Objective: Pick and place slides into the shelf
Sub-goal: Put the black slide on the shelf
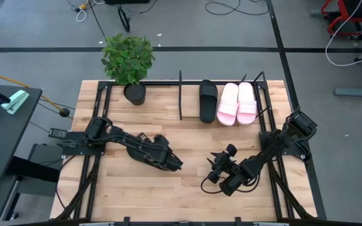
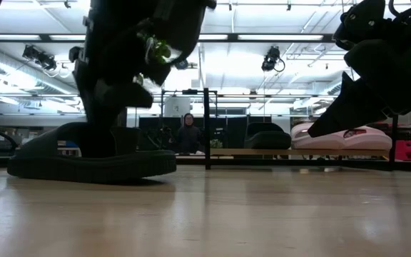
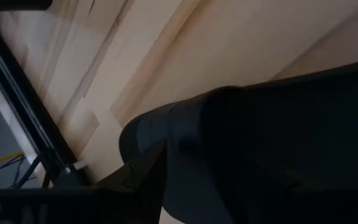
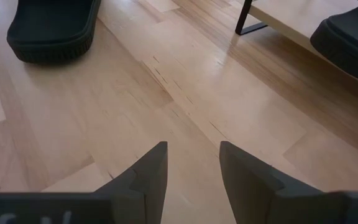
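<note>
Nearest the low camera: a black slide [image 2: 91,160] lies flat on the wooden table [image 2: 205,214], left of centre, with the left arm coming down onto it from above.
Left gripper [image 1: 168,161]: centre-left in the high view, sitting over that black slide [image 3: 260,149]; the slide's dark strap fills the lower right of the wrist view, and whether the fingers clasp it or stand apart I cannot tell.
Right gripper [image 4: 191,171]: fingers [image 4: 151,171] parted with bare wood between them, holding nothing; in the high view it sits lower centre-right [image 1: 220,171].
Loose slide from the right wrist: its ribbed toe shows at the upper left of the frame [image 4: 51,28].
Shelf [image 1: 181,94]: thin black rod frame along the top edge of the table.
Slides on the shelf: one black slide [image 1: 208,100], then two pale pink slides [image 1: 237,103] side by side to its right, touching each other.
Potted plant [image 1: 128,59]: upper left of the table, beside the shelf.
Background: a person [image 2: 188,132] far off beyond the table in the low view.
</note>
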